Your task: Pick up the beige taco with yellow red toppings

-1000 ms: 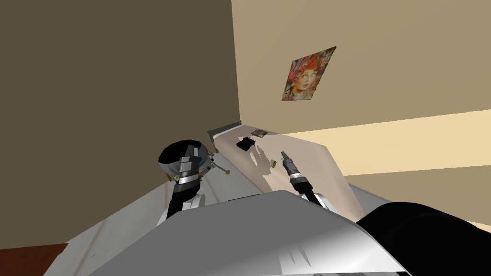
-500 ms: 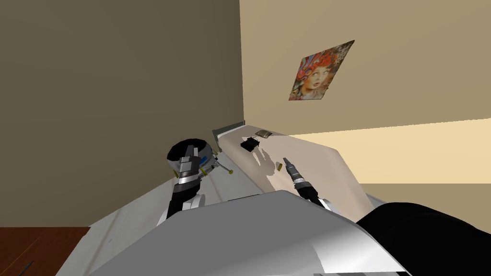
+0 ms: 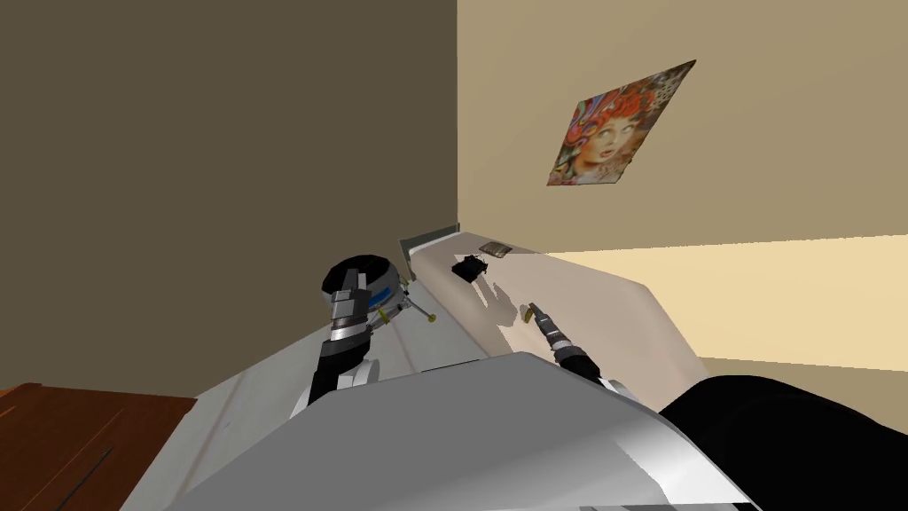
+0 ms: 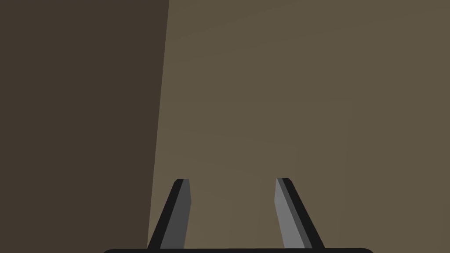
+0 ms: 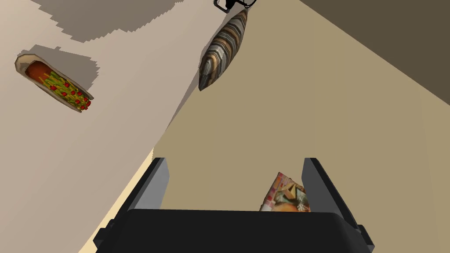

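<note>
Right pincer was wide open, blades apart with nothing between them, poised over the edge of the beige table. Left pincer was spread open too, held up by a brown wall. And there was the taco, lying flat on the table off to one side of the right pincer, clear of both blades. Further along lay a striped object, then a small black item. A portrait painting hung on the far wall.

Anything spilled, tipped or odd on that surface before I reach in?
Nothing stands out. The beige taco with yellow and red filling lies intact on the pale beige surface, apart from the striped brown object.
</note>
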You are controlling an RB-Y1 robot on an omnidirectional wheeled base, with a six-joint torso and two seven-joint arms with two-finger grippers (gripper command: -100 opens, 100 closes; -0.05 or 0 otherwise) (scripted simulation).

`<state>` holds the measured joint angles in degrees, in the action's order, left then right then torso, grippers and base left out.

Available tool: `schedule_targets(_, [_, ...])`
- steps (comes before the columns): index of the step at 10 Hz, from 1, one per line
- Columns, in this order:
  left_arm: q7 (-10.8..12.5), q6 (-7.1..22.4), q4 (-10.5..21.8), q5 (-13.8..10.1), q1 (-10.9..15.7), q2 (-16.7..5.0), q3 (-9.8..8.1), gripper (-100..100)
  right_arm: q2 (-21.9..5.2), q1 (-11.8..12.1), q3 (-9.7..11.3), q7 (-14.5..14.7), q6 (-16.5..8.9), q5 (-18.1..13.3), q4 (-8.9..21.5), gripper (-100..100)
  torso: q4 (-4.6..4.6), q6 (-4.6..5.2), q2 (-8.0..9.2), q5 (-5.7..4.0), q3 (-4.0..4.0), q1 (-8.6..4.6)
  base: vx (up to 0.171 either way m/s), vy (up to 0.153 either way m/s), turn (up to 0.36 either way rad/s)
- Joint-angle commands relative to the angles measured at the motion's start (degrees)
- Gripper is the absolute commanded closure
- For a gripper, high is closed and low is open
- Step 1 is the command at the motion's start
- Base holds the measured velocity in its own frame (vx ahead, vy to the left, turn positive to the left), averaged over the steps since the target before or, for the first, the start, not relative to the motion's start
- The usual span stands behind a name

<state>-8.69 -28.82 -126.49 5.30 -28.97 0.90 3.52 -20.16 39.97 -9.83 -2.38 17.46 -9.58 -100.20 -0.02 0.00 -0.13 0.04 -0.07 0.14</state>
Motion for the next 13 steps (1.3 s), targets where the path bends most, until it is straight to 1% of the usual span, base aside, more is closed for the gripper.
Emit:
schedule_targets(1, [0.0,0.0,0.0,0.0,0.0,0.0,0.0,0,-1.6,1.0,-0.3,0.1,-1.3,-0.2,2.8,-100,0.0,0.0,0.0,0.0,0.0,0.0,0.068,0.05,0.148])
schedule_targets(4, [0.0,0.0,0.0,0.0,0.0,0.0,0.0,0,-4.6,2.2,-0.2,0.1,-4.8,-0.4,7.4,-100,-0.03,0.01,-0.13,0.02,-0.08,0.08,0.086,0.052,0.134])
schedule_targets(6, [0.0,0.0,0.0,0.0,0.0,0.0,0.0,0,-6.7,2.8,0.4,0.0,-7.4,-0.4,9.9,-100,-0.04,0.0,-0.19,0.0,-0.11,-0.02,0.102,0.03,0.09])
schedule_targets(7, [0.0,0.0,0.0,0.0,0.0,0.0,0.0,0,-6.7,2.8,0.4,0.0,-7.4,-0.4,9.9,-100,-0.05,0.01,-0.21,0.0,-0.12,0.0,0.067,0.02,0.025])
schedule_targets(8, [0.0,0.0,0.0,0.0,0.0,0.0,-0.01,0,-8.7,3.3,1.4,-0.2,-10.3,-0.4,12.2,-100,-0.03,0.03,-0.09,0.01,-0.06,-0.02,0.103,0.019,0.087])
schedule_targets(9, [0.0,0.0,0.0,0.0,0.0,0.0,0.0,0,-8.7,3.3,1.4,-0.2,-10.3,-0.4,12.2,-100,-0.04,0.02,-0.16,0.0,-0.09,-0.03,0.095,0.008,0.045])
schedule_targets(11, [0.0,0.0,0.0,0.0,0.0,0.0,-0.01,0,-10.7,3.6,2.7,-0.5,-13.5,-0.4,14.2,-100,-0.03,0.01,-0.13,-0.01,-0.08,-0.09,0.091,0.006,0.046])
schedule_targets(13, [0.0,0.0,0.0,0.0,0.0,0.0,-0.01,0,-12.8,3.9,4.3,-0.8,-16.5,-0.4,15.9,-100,-0.06,0.02,-0.26,-0.01,-0.15,-0.07,0.137,0.013,0.035])
